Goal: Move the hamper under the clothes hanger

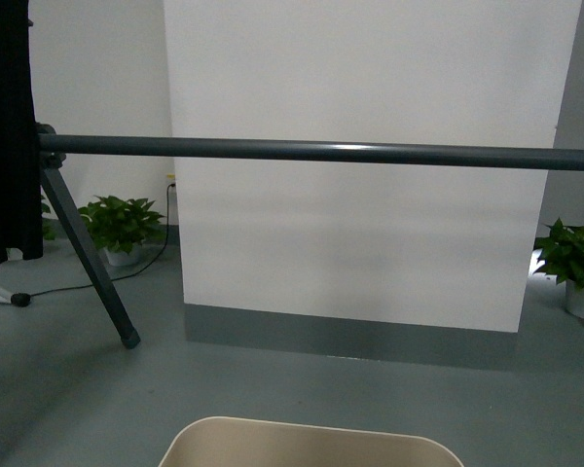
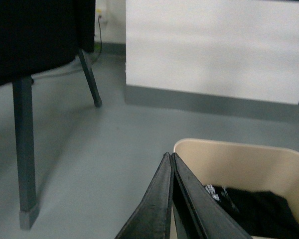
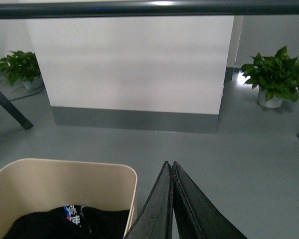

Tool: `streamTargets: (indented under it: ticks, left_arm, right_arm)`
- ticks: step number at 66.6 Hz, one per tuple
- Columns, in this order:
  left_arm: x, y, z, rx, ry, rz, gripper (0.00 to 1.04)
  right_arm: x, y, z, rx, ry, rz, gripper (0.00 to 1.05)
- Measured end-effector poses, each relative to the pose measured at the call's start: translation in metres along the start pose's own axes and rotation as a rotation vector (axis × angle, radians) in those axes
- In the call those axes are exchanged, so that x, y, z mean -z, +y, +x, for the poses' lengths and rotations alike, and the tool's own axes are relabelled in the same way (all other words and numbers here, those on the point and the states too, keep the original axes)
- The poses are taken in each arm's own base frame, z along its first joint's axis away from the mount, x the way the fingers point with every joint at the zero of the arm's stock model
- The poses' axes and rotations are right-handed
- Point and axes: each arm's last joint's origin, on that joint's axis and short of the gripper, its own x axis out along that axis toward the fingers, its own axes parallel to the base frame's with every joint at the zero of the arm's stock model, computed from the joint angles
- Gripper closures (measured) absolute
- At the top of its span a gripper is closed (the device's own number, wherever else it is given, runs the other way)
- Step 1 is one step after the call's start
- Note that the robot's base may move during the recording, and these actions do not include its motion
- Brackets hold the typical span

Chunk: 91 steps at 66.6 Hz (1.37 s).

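I have the hamper (image 1: 310, 443) short of the clothes hanger (image 1: 321, 151): its far rim sits on the near side of the hanger's bar, with bare floor between, so by my reading I am mid-push. My left gripper (image 2: 170, 158) and right gripper (image 3: 169, 165) are both clenched on nothing, one outside each side wall of the hamper. Next I must drive the hamper forward until it stands beneath that bar.

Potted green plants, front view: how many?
3. Two leafy green potted plants on the floor at far left by the wall; another at the right edge, partly cut off. Others may be hidden.
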Motion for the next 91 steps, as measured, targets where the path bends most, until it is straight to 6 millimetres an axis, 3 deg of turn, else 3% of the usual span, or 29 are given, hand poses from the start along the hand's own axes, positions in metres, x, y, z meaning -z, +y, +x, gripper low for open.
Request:
streamTargets:
  ticks: [49,55,75,85,91]
  left_arm:
    - [0.0001,0.0,-0.007,0.0,-0.018,-0.001,1.0]
    - [0.0001,0.0,-0.007,0.0,-0.018,0.0,0.86]
    - [0.0001,0.0,-0.007,0.0,-0.018,0.0,0.23]
    - [0.0001,0.0,-0.007,0.0,-0.018,0.001,0.05]
    - [0.0001,0.0,-0.007,0.0,-0.018,0.001,0.07]
  right_arm:
    - [0.0006,0.0001,-0.0072,-0.003,-0.014,0.0,1.02]
    - [0.0006,0.0001,-0.0072,-0.003,-0.014,-0.001,0.89]
    - [0.0006,0.0001,-0.0072,-0.003,-0.014,-0.001,0.28]
    - [0.0007,0.0001,-0.0072,-0.003,-0.013,0.0,0.06]
    - [0.0007,0.0001,-0.0072,-0.003,-0.013,0.0,0.08]
